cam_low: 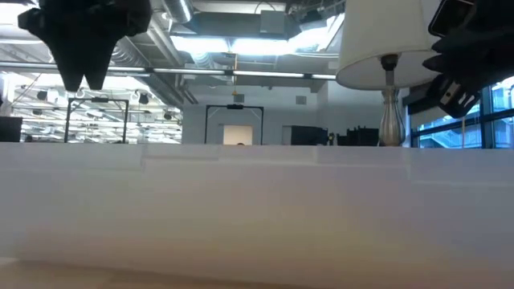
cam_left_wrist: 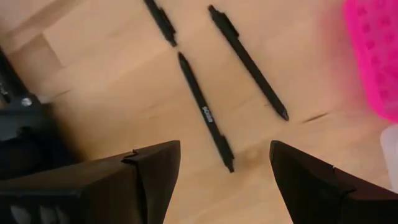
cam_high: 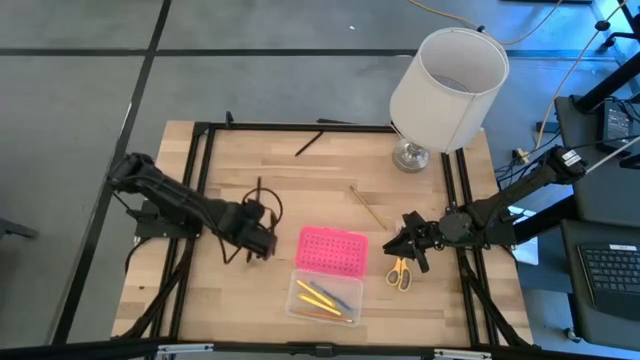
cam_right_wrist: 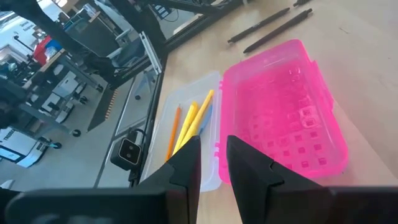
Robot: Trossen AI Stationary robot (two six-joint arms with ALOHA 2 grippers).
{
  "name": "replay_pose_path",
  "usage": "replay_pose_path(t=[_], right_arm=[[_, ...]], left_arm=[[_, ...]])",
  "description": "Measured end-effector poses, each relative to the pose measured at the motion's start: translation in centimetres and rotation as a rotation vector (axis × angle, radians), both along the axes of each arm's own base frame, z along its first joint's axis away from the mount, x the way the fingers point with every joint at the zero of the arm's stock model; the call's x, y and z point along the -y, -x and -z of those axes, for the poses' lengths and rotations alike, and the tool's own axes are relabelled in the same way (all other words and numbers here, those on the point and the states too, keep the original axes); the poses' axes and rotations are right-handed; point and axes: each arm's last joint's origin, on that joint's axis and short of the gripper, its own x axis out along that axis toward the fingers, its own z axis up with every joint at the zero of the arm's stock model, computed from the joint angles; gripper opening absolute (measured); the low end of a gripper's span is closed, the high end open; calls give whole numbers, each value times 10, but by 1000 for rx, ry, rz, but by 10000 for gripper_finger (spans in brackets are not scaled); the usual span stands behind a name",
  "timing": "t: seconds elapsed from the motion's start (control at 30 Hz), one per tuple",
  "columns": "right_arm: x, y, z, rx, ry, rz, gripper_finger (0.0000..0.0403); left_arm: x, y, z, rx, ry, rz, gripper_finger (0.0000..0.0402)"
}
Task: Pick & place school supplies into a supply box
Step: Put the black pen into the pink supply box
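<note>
Left gripper (cam_left_wrist: pixel 224 180), fingers spread wide, hovers over two black pens (cam_left_wrist: pixel 205 112) beside the supply box (cam_high: pixel 325 272). Right gripper (cam_high: pixel 405 243), fingers nearly together and empty, hangs by the scissors (cam_high: pixel 400 272); its arm reaches in from the table's right edge.

Bare wood lies between the pink lid (cam_high: pixel 331 250) and scissors (cam_high: pixel 400 272) (lamp (cam_high: pixel 447 88) blocks the far corner).

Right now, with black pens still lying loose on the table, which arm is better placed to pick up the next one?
Left. The left gripper hangs open right over a black pen, fingers either side of it. The right gripper is across the supply box, beside the scissors, nearly closed and empty.
</note>
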Motion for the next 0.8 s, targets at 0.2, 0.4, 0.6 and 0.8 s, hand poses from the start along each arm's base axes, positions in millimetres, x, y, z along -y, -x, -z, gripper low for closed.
replay_pose_path(t=[0.2,0.4,0.6,0.8], right_arm=[[-1,0,0,-1,-3,-26,83],[-1,0,0,-3,-8,-26,83],[-1,0,0,-14,-38,-42,83],[-2,0,0,-9,-39,-43,83]], left_arm=[[2,15,26,-99,-39,-28,239],[-6,39,46,-14,61,-149,239],[-2,40,64,119,153,-210,239],[2,31,82,128,161,-232,239]])
